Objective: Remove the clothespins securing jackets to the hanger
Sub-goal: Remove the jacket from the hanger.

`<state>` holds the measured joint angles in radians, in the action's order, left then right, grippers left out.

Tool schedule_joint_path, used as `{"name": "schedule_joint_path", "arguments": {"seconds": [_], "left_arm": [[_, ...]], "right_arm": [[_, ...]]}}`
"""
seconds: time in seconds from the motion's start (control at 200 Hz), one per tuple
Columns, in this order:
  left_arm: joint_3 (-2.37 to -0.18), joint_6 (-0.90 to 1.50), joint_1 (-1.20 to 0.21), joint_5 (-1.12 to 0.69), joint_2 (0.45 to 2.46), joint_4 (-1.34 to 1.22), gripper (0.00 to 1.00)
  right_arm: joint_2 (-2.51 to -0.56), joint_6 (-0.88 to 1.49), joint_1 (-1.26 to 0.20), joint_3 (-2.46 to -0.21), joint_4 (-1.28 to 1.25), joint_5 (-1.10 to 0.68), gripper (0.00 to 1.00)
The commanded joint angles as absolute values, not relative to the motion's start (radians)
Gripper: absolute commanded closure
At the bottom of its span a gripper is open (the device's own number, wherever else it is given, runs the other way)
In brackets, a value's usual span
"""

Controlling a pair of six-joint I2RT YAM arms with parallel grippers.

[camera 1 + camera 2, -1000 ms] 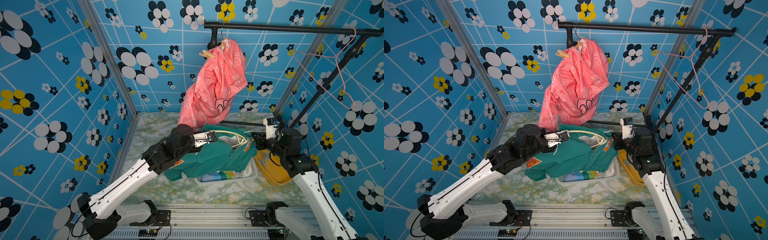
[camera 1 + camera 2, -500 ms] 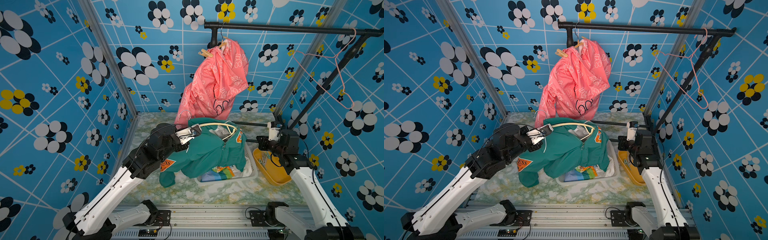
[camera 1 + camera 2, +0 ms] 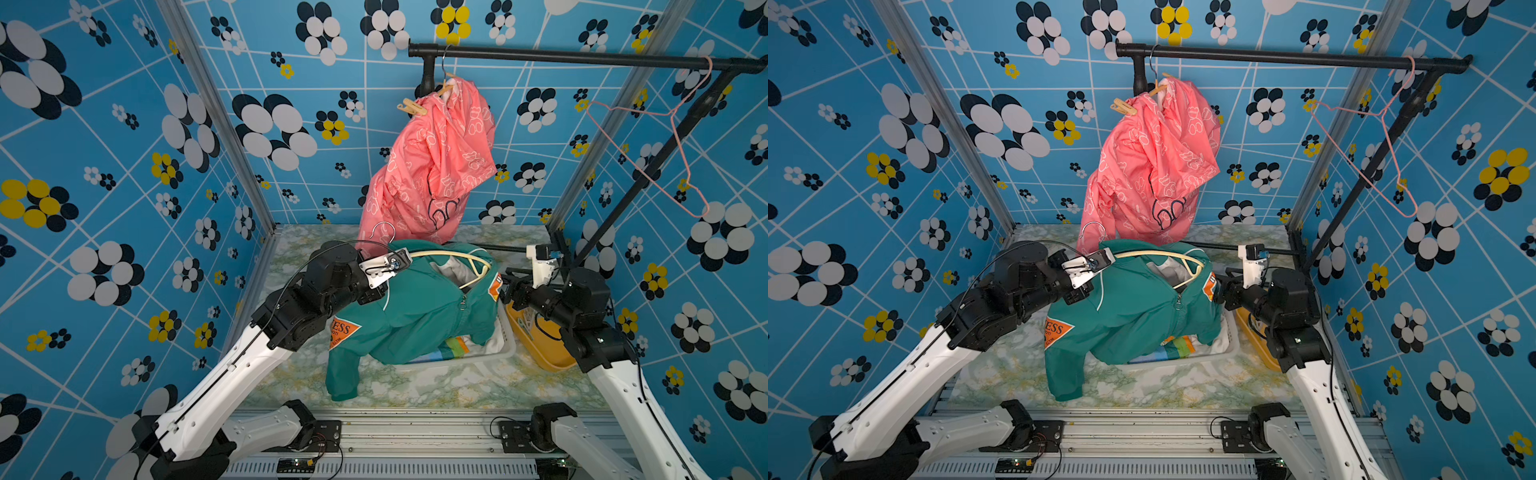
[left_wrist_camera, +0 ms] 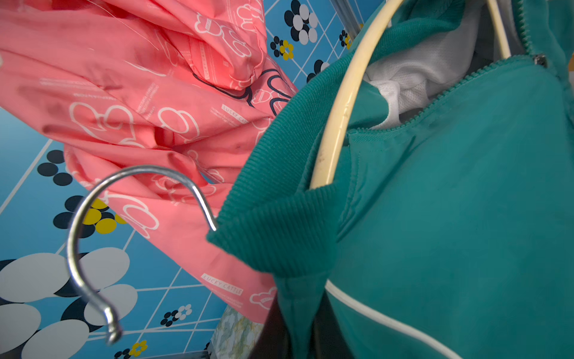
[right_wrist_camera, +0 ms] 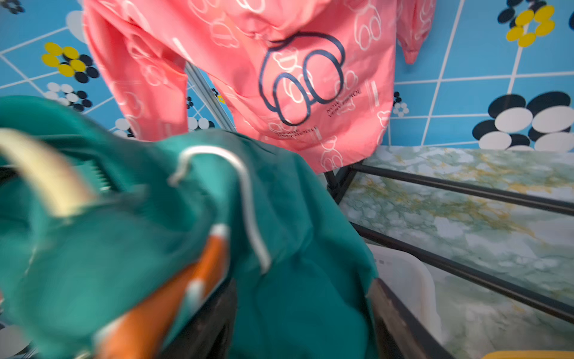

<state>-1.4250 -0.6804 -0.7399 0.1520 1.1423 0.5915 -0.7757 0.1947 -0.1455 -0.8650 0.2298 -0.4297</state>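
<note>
Tan wooden clothespin [image 3: 411,109] grips the shoulder of glossy pink jacket [image 3: 432,166], near black rail [image 3: 582,56]. Judged light, rigid, sprung: pinch its tails. Left gripper [image 4: 298,335] clamps teal green jacket [image 3: 415,316]; right gripper [image 3: 506,289] gapes.

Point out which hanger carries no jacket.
The thin pink wire hanger on the rail: bare. The cream hanger holds the green jacket, the wooden hanger the pink jacket.

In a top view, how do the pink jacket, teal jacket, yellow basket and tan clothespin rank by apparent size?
1-2. teal jacket and pink jacket: they look similar, so not ranked
3. yellow basket, partly hidden
4. tan clothespin
</note>
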Motion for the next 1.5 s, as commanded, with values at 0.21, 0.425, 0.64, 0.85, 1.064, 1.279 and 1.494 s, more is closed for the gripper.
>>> {"name": "schedule_joint_path", "arguments": {"seconds": [0.21,0.425,0.64,0.85,1.064,1.279,1.494], "left_arm": [[-1.471,-0.674,-0.741,0.155,1.115,0.473,1.00],[-1.470,-0.655,-0.741,0.133,1.093,0.489,1.00],[-1.465,-0.685,-0.743,0.247,1.109,0.492,1.00],[-1.450,-0.765,-0.742,0.462,1.172,0.479,1.00],[-1.390,-0.762,-0.732,0.422,1.080,0.396,1.00],[-1.331,-0.655,-0.694,0.218,0.919,0.325,1.00],[-1.308,-0.588,-0.695,0.142,0.939,0.232,1.00]], "right_arm": [[-0.795,0.194,-0.163,-0.832,0.214,-0.559,0.27],[-0.900,0.207,-0.194,-0.861,0.152,-0.545,0.46],[-0.898,0.245,-0.201,-0.857,0.192,-0.252,1.00],[-0.930,0.282,-0.201,-0.880,0.269,-0.042,1.00],[-1.020,0.296,-0.201,-0.883,0.279,-0.013,1.00],[-1.071,0.258,-0.215,-0.848,0.212,-0.273,1.00],[-1.141,0.106,-0.405,-0.906,0.321,-0.197,1.00]]}}
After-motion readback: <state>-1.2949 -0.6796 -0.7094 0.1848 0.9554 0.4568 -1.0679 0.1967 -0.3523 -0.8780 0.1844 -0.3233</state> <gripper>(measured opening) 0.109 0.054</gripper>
